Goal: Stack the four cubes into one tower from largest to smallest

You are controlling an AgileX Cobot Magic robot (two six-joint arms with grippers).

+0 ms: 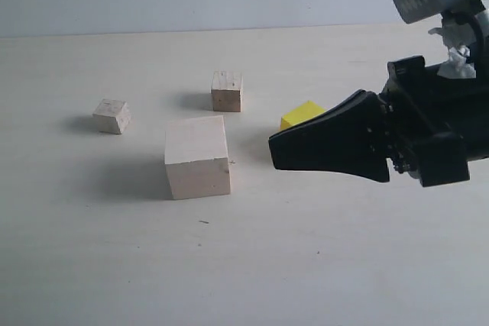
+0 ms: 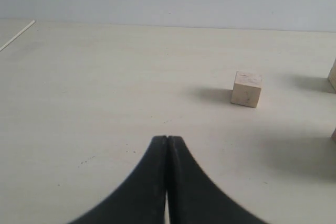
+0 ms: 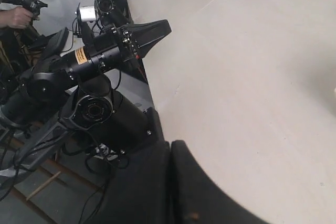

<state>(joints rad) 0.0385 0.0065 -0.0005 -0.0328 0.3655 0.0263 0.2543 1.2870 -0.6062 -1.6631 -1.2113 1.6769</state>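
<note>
Pale bench [image 1: 92, 265], right gripper [image 1: 276, 150] jaws pressed together, empty, left gripper [image 2: 167, 141] likewise, large pale cube [image 1: 197, 156] mid-bench, unstacked, yellow cube [image 1: 301, 114] partly hidden behind right gripper, far small cube [image 1: 227, 90] nearer far edge, left small cube [image 1: 112, 116] nearer left edge.

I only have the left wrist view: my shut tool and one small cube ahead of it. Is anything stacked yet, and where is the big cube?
Observer: Nothing is stacked. The large pale cube stands alone on the table, with nothing on top of it.
Operator: And the yellow one?
Observer: In the exterior view the yellow cube lies to the right of the large one, partly hidden behind the right tool.
Operator: Is that tool carrying anything?
Observer: No. It is shut, with nothing between its jaws.
</note>
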